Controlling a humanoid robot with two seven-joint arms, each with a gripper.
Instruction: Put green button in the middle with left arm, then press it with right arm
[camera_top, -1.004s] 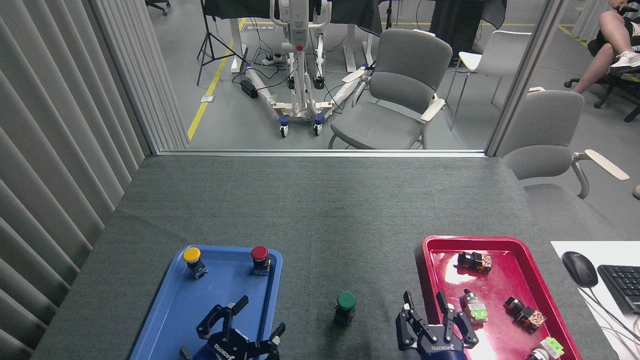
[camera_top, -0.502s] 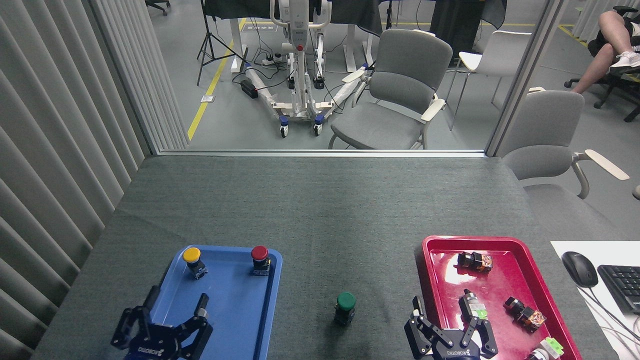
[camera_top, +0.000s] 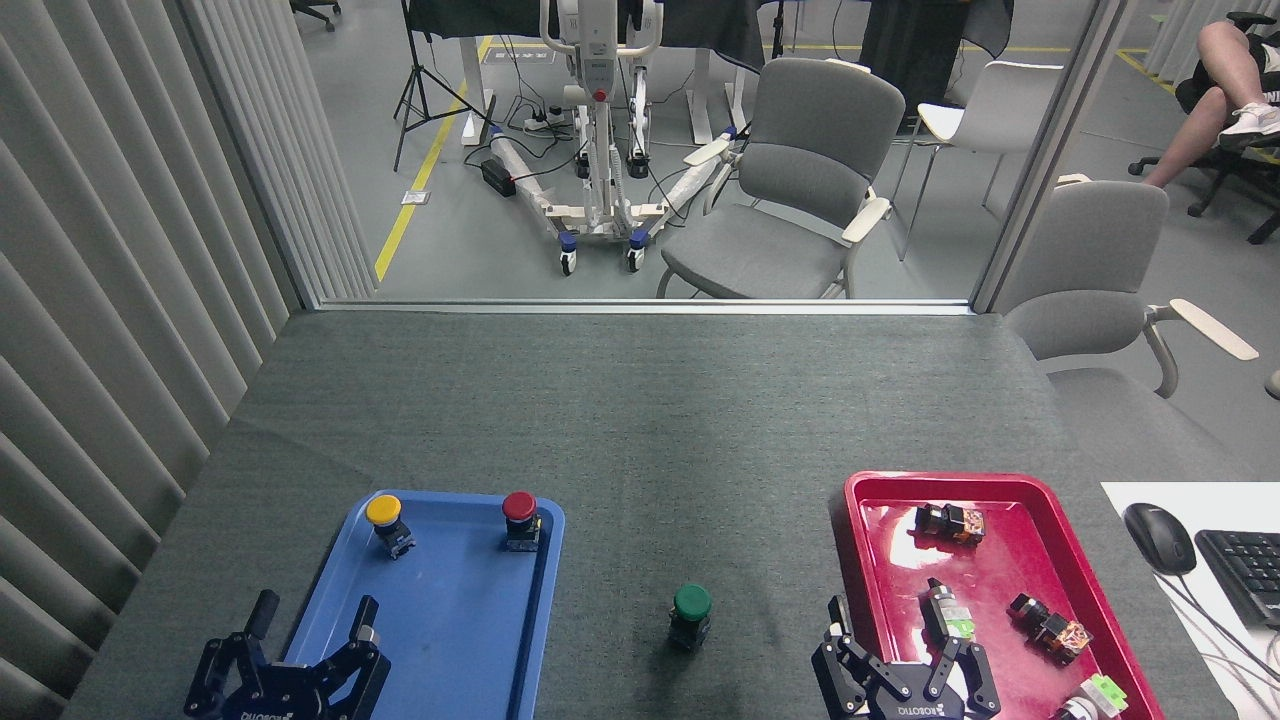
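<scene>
The green button (camera_top: 691, 615) stands upright on the bare grey cloth of the middle (camera_top: 640, 480), between the two trays. My left gripper (camera_top: 312, 614) is at the bottom left, over the blue tray's left rim, its fingers (camera_top: 263, 612) spread open and holding nothing. At the bottom edge, over the red tray's near left corner, sits my right gripper (camera_top: 905, 630). Its fingers (camera_top: 838, 618) are also apart and empty. Both grippers are well clear of the button.
A blue tray (camera_top: 450, 620) holds a yellow button (camera_top: 386, 523) and a red button (camera_top: 520, 518). The red tray (camera_top: 1000, 560) carries several small switch parts. A mouse (camera_top: 1158, 536) and keyboard (camera_top: 1245, 570) lie at the right. Chairs stand beyond the table's far edge.
My left gripper has drawn back to the left and up, from beside the green button to the blue tray's left rim. My right gripper has risen slightly and shifted slightly right. The button has not moved.
</scene>
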